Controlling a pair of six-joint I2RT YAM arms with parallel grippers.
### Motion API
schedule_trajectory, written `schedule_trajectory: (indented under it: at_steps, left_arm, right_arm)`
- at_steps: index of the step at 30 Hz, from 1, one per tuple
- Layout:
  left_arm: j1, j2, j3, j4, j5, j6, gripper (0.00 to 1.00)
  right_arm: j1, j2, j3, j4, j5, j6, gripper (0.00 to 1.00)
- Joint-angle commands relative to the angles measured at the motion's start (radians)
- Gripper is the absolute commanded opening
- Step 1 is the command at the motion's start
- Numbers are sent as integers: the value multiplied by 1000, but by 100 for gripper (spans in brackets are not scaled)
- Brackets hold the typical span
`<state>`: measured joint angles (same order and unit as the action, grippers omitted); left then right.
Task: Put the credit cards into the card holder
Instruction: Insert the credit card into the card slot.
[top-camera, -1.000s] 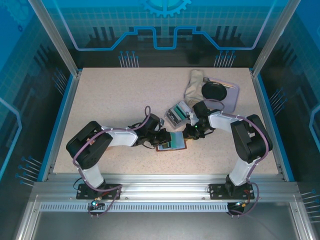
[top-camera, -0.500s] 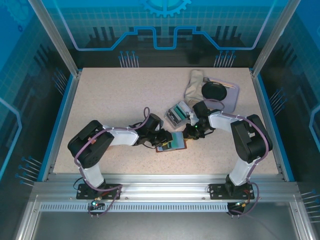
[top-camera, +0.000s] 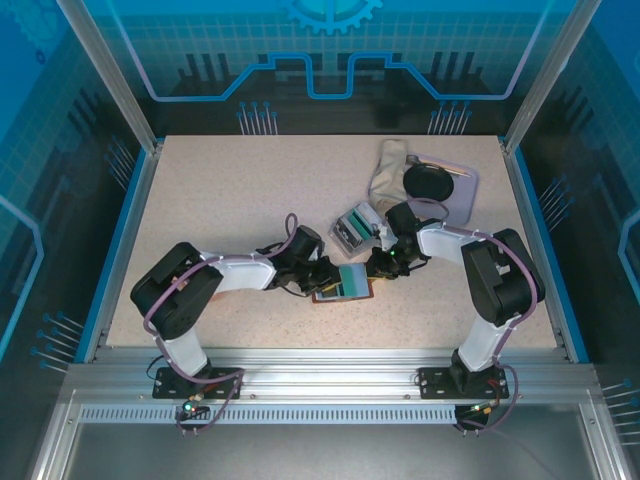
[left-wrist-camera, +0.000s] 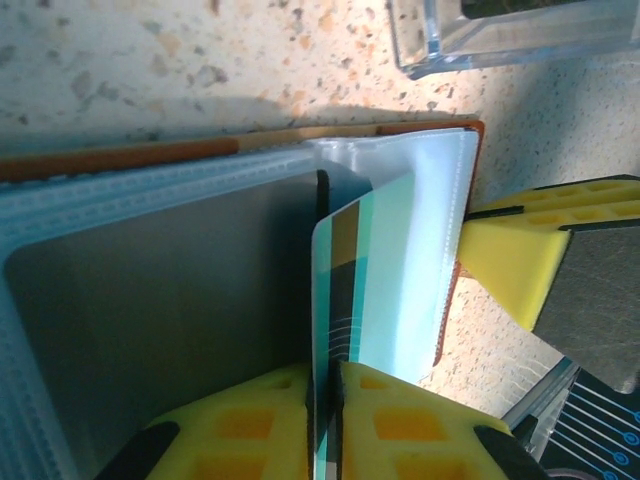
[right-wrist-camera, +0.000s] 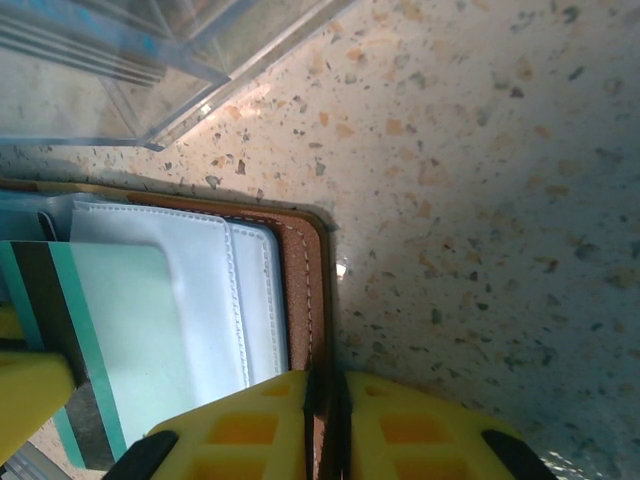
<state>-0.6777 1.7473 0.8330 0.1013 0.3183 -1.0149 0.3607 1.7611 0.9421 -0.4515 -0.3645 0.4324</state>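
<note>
Your left gripper (left-wrist-camera: 325, 405) is clenched on a thin teal-green credit card (left-wrist-camera: 372, 300) with a dark stripe, and its yellow pads (left-wrist-camera: 250, 420) pinch the card's near end. The card reaches out across the open brown leather card holder (top-camera: 345, 290), with its far end against the clear plastic pockets (left-wrist-camera: 440, 220) inside. From the left wrist view you cannot tell whether that end sits under a pocket lip or just rests on top.

Your right gripper (right-wrist-camera: 325, 410) is clamped on the card holder's stitched brown rim, down on the speckled beige table (top-camera: 220, 200).

From above, the card holder lies open near the middle of the table, between your two grippers and touched by both. Just beyond it stands a clear plastic box (top-camera: 353, 226) holding more teal and grey cards. Further back on the right lie a crumpled beige cloth (top-camera: 388, 168) and a lavender-grey tray (top-camera: 458, 200) with a black round disc (top-camera: 425, 180) on it.
</note>
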Motion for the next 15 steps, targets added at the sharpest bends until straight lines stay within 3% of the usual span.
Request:
schedule_trajectory:
  at_steps: [1, 15]
  left_arm:
    - [4, 32, 40, -39, -2, 28, 13]
    - [3, 127, 152, -82, 73, 86, 13]
  right_arm:
    - [4, 38, -19, -8, 0, 1, 15]
    - [7, 47, -16, -10, 6, 3, 15]
